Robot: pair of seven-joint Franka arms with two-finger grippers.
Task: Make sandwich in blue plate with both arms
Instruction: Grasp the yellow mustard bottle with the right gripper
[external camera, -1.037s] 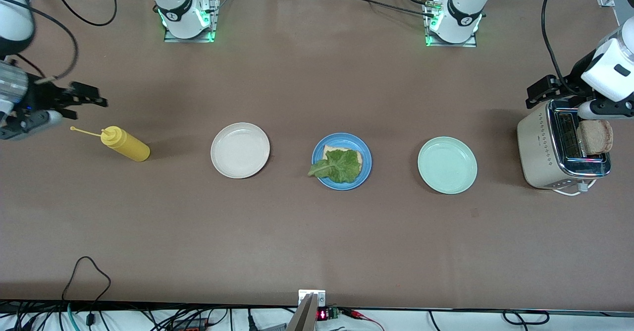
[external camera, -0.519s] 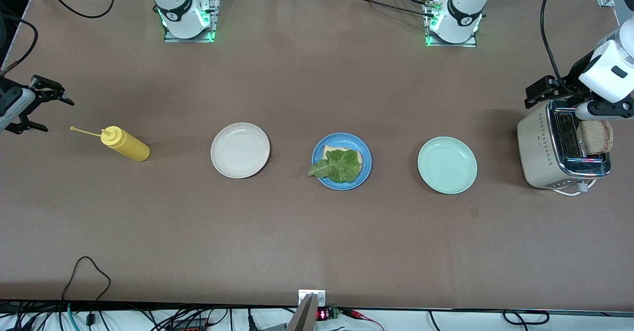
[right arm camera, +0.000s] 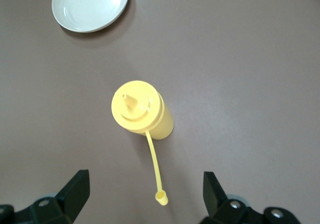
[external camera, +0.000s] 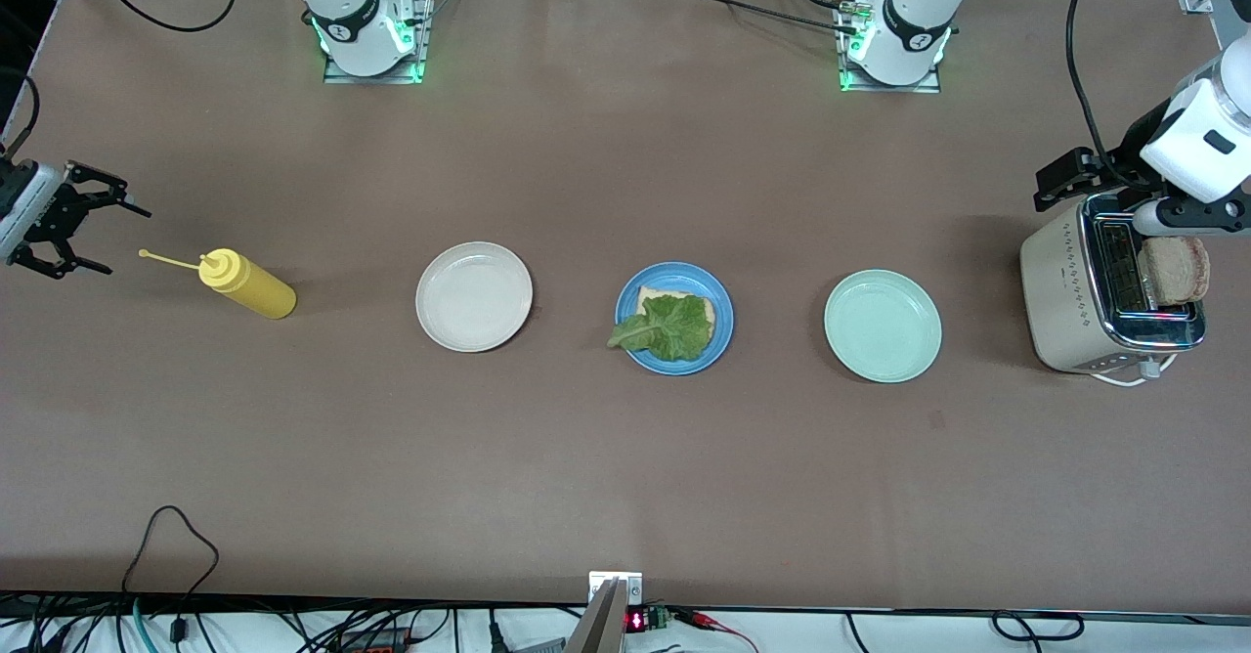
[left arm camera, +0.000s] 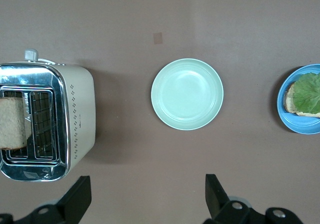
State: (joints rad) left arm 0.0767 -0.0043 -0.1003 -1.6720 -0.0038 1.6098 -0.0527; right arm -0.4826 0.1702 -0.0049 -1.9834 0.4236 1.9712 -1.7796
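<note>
The blue plate sits mid-table with one tan bread slice and a ruffled green lettuce leaf on top of it. The plate also shows in the left wrist view. A second bread slice stands in a slot of the cream toaster at the left arm's end. My left gripper is open and empty, up over the table beside the toaster. My right gripper is open and empty at the right arm's end, by the yellow squeeze bottle.
A cream-white plate lies between the bottle and the blue plate. A pale mint-green plate lies between the blue plate and the toaster. The bottle's loose cap sticks out on its strap, clear of my right fingers.
My right gripper has swung back toward the right arm's end of the table and is still moving near the bottle's cap. The left arm has hardly moved.
</note>
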